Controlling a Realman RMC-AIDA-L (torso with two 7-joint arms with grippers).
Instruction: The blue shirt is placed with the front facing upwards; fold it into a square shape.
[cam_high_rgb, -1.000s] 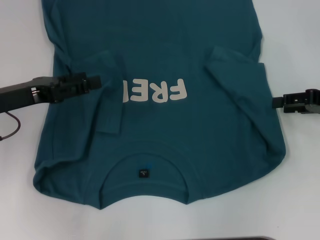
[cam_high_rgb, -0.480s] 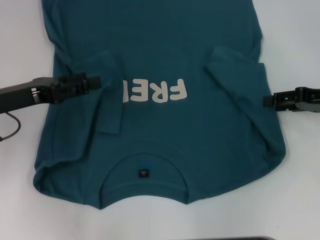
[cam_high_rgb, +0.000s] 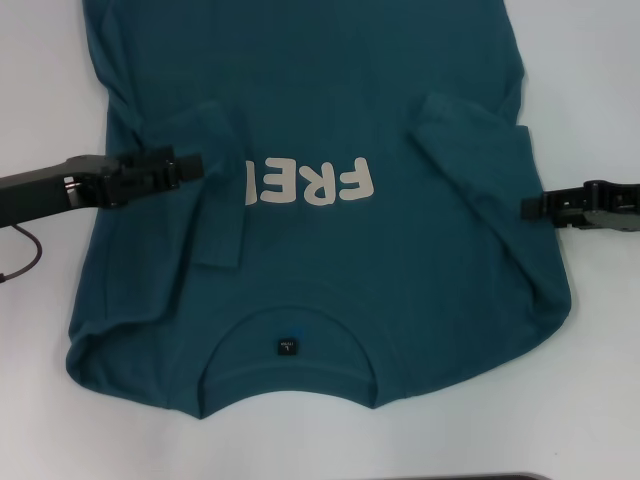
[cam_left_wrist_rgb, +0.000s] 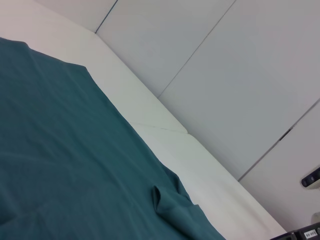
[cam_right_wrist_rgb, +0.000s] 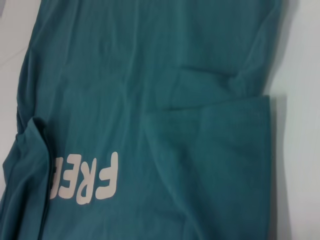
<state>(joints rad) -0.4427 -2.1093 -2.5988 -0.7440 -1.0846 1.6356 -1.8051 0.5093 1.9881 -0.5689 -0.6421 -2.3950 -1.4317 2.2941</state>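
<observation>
The blue shirt (cam_high_rgb: 330, 260) lies flat and front-up on the white table (cam_high_rgb: 600, 380), with its collar and black neck label (cam_high_rgb: 287, 346) toward me. Cream letters "FREE" (cam_high_rgb: 320, 182) cross the chest. The left sleeve (cam_high_rgb: 215, 200) is folded inward and covers part of the lettering. The right sleeve (cam_high_rgb: 470, 150) is folded inward too. My left gripper (cam_high_rgb: 195, 165) is high over the folded left sleeve. My right gripper (cam_high_rgb: 528, 207) is at the shirt's right edge. The shirt also shows in the left wrist view (cam_left_wrist_rgb: 60, 165) and the right wrist view (cam_right_wrist_rgb: 150, 100).
A thin dark cable (cam_high_rgb: 20, 262) loops on the table under my left arm. A dark edge (cam_high_rgb: 460, 477) runs along the near side of the table. Pale wall panels (cam_left_wrist_rgb: 225, 75) stand beyond the table in the left wrist view.
My right gripper has moved left a little at the shirt's right edge. My left gripper has barely moved. The shirt lies as before.
</observation>
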